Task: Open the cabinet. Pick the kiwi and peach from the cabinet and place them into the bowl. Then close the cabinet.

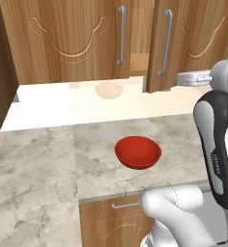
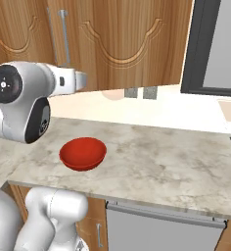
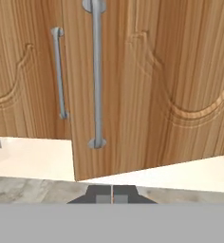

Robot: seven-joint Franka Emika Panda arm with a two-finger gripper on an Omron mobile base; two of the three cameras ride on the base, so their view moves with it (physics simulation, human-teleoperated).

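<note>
On the marble counter (image 1: 38,164) the red bowl (image 1: 137,151) sits empty; the fingers (image 3: 112,194) are pressed together, holding nothing.

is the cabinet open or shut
Partly open: the cabinet's right door is swung out a little, with a gap between the doors.

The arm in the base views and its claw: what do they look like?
Glossy white rounded arm segments; one link bears a curved black panel with small grey lettering. A round dark joint cap shows a white centre mark. The claw has two small dark tips with grey pads.
</note>
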